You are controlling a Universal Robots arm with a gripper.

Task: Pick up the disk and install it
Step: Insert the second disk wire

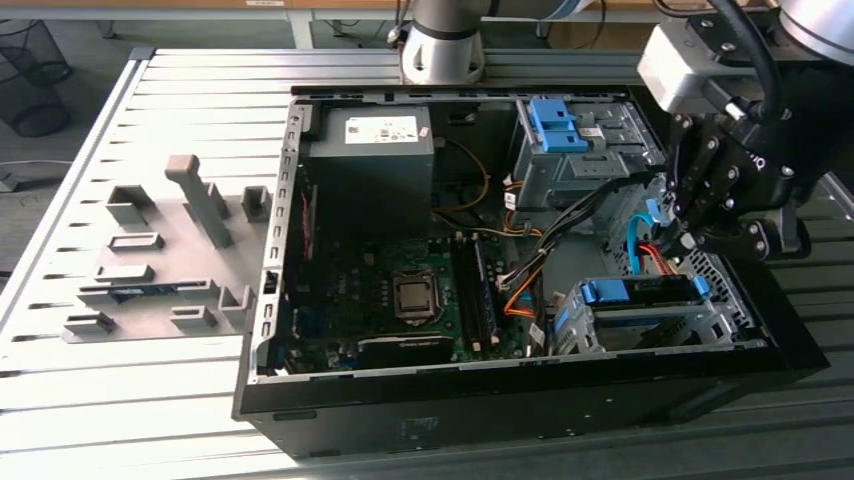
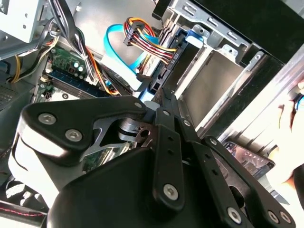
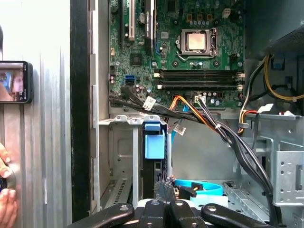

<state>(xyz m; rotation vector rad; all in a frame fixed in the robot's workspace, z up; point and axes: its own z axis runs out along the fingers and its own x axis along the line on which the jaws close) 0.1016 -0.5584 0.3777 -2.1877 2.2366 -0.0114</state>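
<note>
The disk (image 1: 638, 292) sits inside the lower drive cage (image 1: 727, 318) at the case's front right corner, with its blue rail end facing the motherboard. In the first wrist view the disk (image 3: 154, 145) stands edge-on in that cage, showing a blue tab at its end. My gripper (image 1: 705, 240) hangs just above the cage's outer end, next to the blue and orange cables. In the first wrist view the gripper (image 3: 164, 190) has its fingertips pressed together right behind the disk's dark edge. The second wrist view shows the gripper (image 2: 151, 97) shut, pointing into the cage.
The open case (image 1: 534, 390) lies on a slatted metal table (image 1: 120, 400). A dark grey box (image 1: 374, 150) and a second cage with a bright blue latch (image 1: 554, 125) sit at the back. Cable bundles (image 3: 228, 137) run beside the cage. A hand (image 3: 5, 199) is near a phone (image 3: 14, 81) just outside the case.
</note>
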